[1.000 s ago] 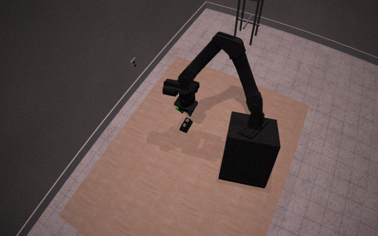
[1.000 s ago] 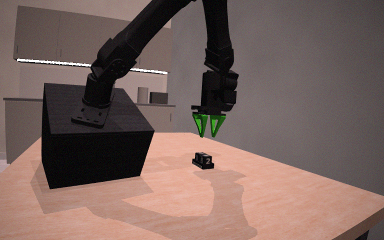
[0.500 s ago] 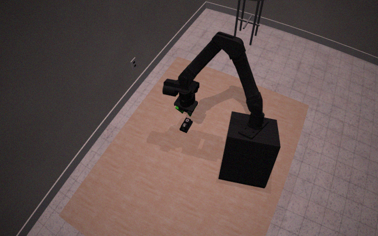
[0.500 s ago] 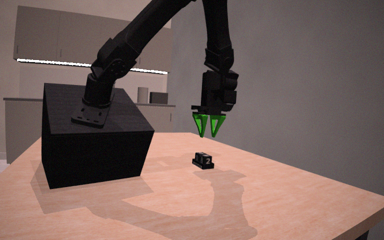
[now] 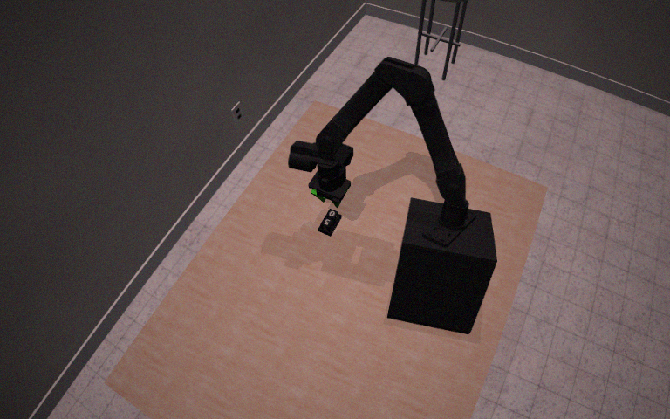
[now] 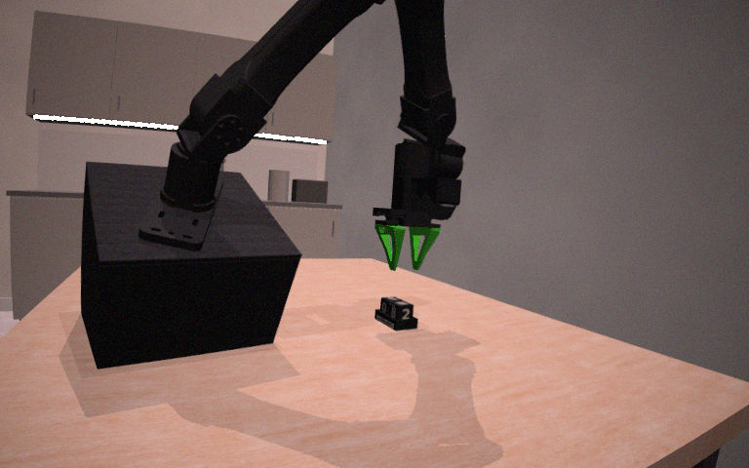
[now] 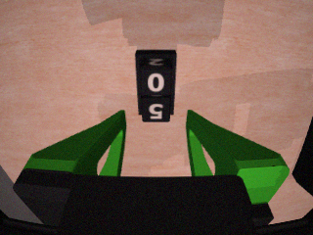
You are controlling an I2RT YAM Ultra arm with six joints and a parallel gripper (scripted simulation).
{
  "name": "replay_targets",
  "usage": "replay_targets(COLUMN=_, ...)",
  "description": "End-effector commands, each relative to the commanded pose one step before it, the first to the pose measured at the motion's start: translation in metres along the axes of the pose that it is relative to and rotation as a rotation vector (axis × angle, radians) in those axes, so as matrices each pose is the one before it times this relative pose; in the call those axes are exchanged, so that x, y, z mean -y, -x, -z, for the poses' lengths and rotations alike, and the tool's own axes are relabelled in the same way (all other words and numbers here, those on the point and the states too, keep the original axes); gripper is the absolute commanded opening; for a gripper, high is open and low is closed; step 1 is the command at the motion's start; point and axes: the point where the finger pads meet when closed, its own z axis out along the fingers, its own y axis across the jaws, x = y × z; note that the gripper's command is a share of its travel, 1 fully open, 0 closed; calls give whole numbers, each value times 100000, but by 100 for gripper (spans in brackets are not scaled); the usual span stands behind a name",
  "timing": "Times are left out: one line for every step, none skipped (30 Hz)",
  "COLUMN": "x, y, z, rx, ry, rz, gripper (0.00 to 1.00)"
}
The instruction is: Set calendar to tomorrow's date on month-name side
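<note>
From the top: bent over the desk (image 5: pixel 222 305) (image 6: pixel 579 386) (image 7: pixel 59 73) with the arm (image 5: pixel 356 109) (image 6: pixel 423 60), down to the tool (image 5: pixel 330 202) (image 6: pixel 405 269) (image 7: pixel 156 117), fingers apart. At six o'clock from the tool, near it in this view, on the calendar (image 5: pixel 329 222) (image 6: pixel 396 313) (image 7: pixel 156 85). Bolted atop the black stand (image 5: pixel 441 291) (image 6: pixel 181 308), at four o'clock from the calendar.

From the exterior: held up over the calendar with green fingertips (image 6: pixel 392 264) spread, touching neither cubes (image 6: pixel 396 307) (image 7: pixel 156 95) nor tray (image 6: pixel 386 321) (image 7: pixel 138 78). Flat on the desk with the tray, at six o'clock from the tool; side by side in it with both cubes. Marked with a 2 on the end face, at three o'clock, and with a 0 toward nine. Too small to read for a month's name.

From the wrist: open around nothing with the tool. At twelve o'clock, beyond the fingers, on the calendar. Topped with a 0 and, at six o'clock from it, with an upside-down 5; marked with a foreshortened 2 at twelve.

Slightly lower now with the tool than at either earlier moment, exterior. Same placement for the calendar, as far as can be made out. Can't compare wrist view, only seen now.
</note>
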Motion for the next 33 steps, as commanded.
replay_targets(x=-261, y=-52, z=170, rx=-138, ry=1071, rz=85, gripper=45)
replay_targets(x=0, y=0, z=-87, rx=1, ry=0, rz=0, gripper=45)
replay_targets(x=0, y=0, z=-95, rx=1, ry=0, rz=0, gripper=45)
replay_targets(x=0, y=0, z=-103, rx=1, ry=0, rz=0, gripper=45)
replay_targets(x=0, y=0, z=-110, rx=2, ry=0, rz=0, gripper=45)
replay_targets(x=0, y=0, z=-118, rx=2, ry=0, rz=0, gripper=45)
replay_targets(x=-1, y=0, z=-125, rx=1, ry=0, rz=0, gripper=45)
replay_targets(x=0, y=0, z=-132, rx=2, ry=0, rz=1, gripper=45)
replay_targets(x=0, y=0, z=0, rx=0, ry=0, rz=0, gripper=45)
replay_targets(x=0, y=0, z=0, rx=0, ry=0, rz=0, gripper=45)
replay_targets(x=0, y=0, z=-137, rx=2, ry=0, rz=1, gripper=45)
replay_targets(x=0, y=0, z=-143, rx=2, ry=0, rz=1, gripper=45)
replay_targets(x=0, y=0, z=-149, rx=2, ry=0, rz=1, gripper=45)
replay_targets(x=0, y=0, z=-153, rx=2, ry=0, rz=1, gripper=45)
replay_targets(x=0, y=0, z=-157, rx=2, ry=0, rz=1, gripper=45)
replay_targets(x=0, y=0, z=-160, rx=2, ry=0, rz=1, gripper=45)
replay_targets(x=0, y=0, z=-162, rx=2, ry=0, rz=1, gripper=45)
replay_targets(x=0, y=0, z=-164, rx=2, ry=0, rz=1, gripper=45)
replay_targets(x=0, y=0, z=-166, rx=2, ry=0, rz=1, gripper=45)
replay_targets(x=0, y=0, z=-165, rx=2, ry=0, rz=1, gripper=45)
replay_targets(x=0, y=0, z=-166, rx=2, ry=0, rz=1, gripper=45)
replay_targets(x=0, y=0, z=-165, rx=2, ry=0, rz=1, gripper=45)
replay_targets(x=1, y=0, z=-162, rx=2, ry=0, rz=1, gripper=45)
replay_targets(x=0, y=0, z=-158, rx=2, ry=0, rz=1, gripper=45)
replay_targets(x=0, y=0, z=-154, rx=2, ry=0, rz=1, gripper=45)
replay_targets(x=0, y=0, z=0, rx=0, ry=0, rz=0, gripper=45)
replay_targets(x=0, y=0, z=0, rx=0, ry=0, rz=0, gripper=45)
replay_targets(x=1, y=0, z=-150, rx=2, ry=0, rz=1, gripper=45)
replay_targets(x=0, y=0, z=-144, rx=2, ry=0, rz=1, gripper=45)
replay_targets(x=0, y=0, z=-137, rx=2, ry=0, rz=1, gripper=45)
replay_targets(x=0, y=0, z=-131, rx=2, ry=0, rz=1, gripper=45)
replay_targets(x=1, y=0, z=-125, rx=2, ry=0, rz=1, gripper=45)
replay_targets(x=-1, y=0, z=-116, rx=1, ry=0, rz=1, gripper=45)
